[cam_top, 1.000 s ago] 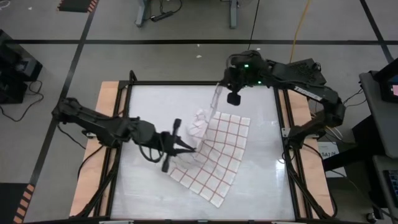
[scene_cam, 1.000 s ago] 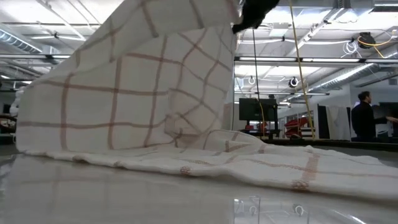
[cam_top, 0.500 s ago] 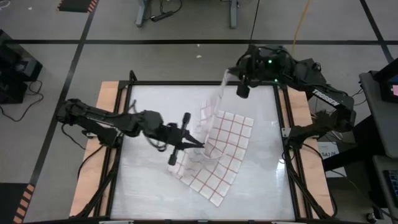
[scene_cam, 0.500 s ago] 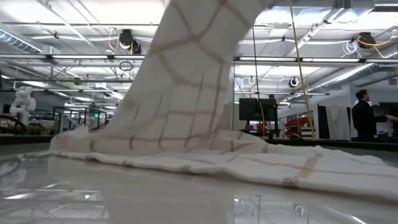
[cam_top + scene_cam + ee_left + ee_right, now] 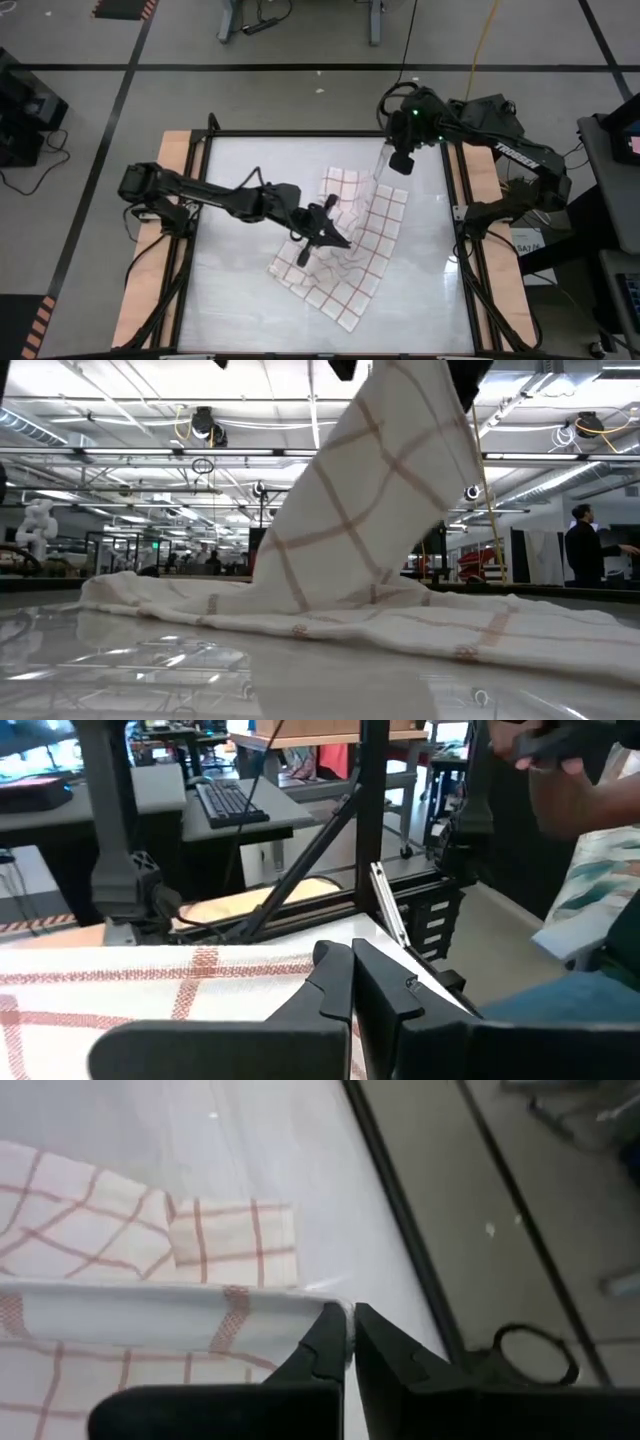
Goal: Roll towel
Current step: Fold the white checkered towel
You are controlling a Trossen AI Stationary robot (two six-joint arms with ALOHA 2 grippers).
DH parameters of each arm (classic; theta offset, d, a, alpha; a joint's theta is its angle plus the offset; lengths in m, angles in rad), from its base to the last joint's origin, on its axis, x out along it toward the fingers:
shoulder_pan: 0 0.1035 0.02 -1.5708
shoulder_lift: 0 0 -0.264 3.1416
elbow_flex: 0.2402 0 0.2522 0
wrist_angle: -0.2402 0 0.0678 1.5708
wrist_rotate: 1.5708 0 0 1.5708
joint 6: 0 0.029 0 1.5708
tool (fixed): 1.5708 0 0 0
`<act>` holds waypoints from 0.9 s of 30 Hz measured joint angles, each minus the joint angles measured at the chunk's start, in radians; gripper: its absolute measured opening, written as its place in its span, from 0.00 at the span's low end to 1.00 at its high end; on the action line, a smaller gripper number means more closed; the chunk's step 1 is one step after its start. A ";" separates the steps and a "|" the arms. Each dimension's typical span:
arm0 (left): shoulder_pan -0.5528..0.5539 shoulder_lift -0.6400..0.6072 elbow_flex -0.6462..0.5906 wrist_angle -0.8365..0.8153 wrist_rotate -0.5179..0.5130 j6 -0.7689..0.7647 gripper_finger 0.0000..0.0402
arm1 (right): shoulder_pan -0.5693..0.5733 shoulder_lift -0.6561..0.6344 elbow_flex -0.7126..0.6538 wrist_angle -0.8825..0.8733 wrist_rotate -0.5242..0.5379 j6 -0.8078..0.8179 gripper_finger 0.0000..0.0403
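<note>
White cloth with thin red-brown grid lines, the towel point(image 5: 345, 250), lies right of the middle of the glossy table point(image 5: 230, 300) in the high view, rumpled at its middle. The left gripper point(image 5: 335, 238) reaches over the towel's middle, fingers pressed together. The right gripper point(image 5: 385, 165) hangs near the table's far right corner, pinching one towel corner, which rises off the surface. In the low view, the towel point(image 5: 380, 520) climbs as a slanted band from a flat, creased spread on the table; a person point(image 5: 585, 555) stands in the room beyond. In the left wrist view, the shut fingers point(image 5: 335, 995) sit well above the cloth point(image 5: 150, 1010). In the right wrist view, the fingers point(image 5: 325, 1350) clamp the towel's edge point(image 5: 170, 1305).
</note>
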 joint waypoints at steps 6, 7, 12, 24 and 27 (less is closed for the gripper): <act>0.008 0.055 0.000 0.061 0.010 -0.001 0.01 | 0.000 0.000 -0.056 -0.069 0.003 0.137 0.01; 0.009 0.060 0.000 0.061 0.010 -0.001 0.01 | 0.000 0.000 -0.063 -0.076 0.004 0.162 0.01; 0.016 0.064 0.000 0.051 0.010 -0.001 0.01 | 0.001 0.000 -0.083 -0.079 0.002 0.238 0.08; 0.052 0.064 -0.001 -0.129 0.006 0.000 0.01 | 0.057 -0.015 -0.226 -0.076 0.046 0.392 0.46; 0.066 0.064 -0.001 -0.184 0.003 0.000 0.01 | 0.116 -0.048 -0.236 -0.047 0.059 0.428 0.49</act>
